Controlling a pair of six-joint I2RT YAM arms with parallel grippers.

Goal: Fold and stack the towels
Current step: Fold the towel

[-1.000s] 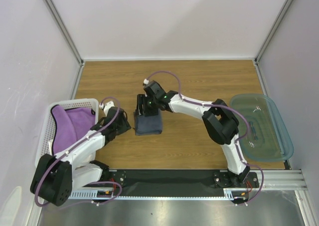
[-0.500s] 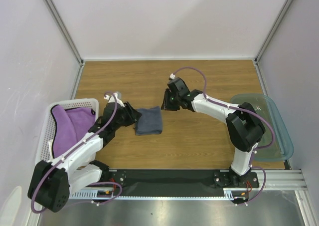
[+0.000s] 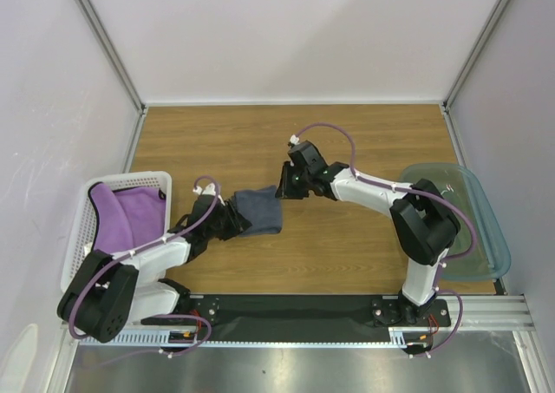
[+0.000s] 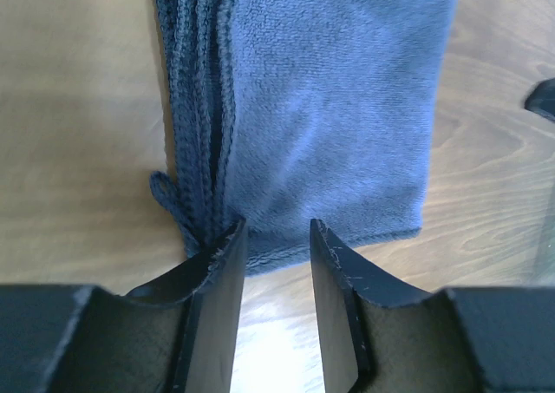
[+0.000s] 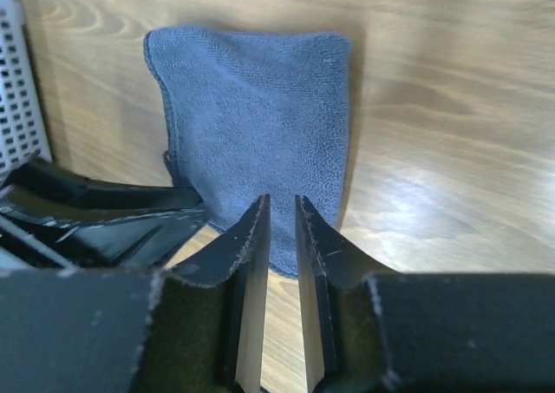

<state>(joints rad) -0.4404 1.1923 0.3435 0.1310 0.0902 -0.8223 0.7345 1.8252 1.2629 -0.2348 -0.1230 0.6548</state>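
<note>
Folded dark navy terry towel (image 3: pixel 258 211) at mid-table, with bare wooden tabletop (image 3: pixel 347 133) beyond its far and near edges. Left gripper (image 4: pixel 273 228), jaws half-spread, tips at one hem. Right gripper (image 5: pixel 282 200), jaws a slit apart, pinches nothing.

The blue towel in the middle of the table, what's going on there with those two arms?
A folded navy towel lies flat on the wooden table. The left gripper sits at its left edge, jaws apart. The right gripper is at its far right corner, jaws narrow with nothing between them. Neither seems to grip it. A purple towel sits in the white basket.
</note>
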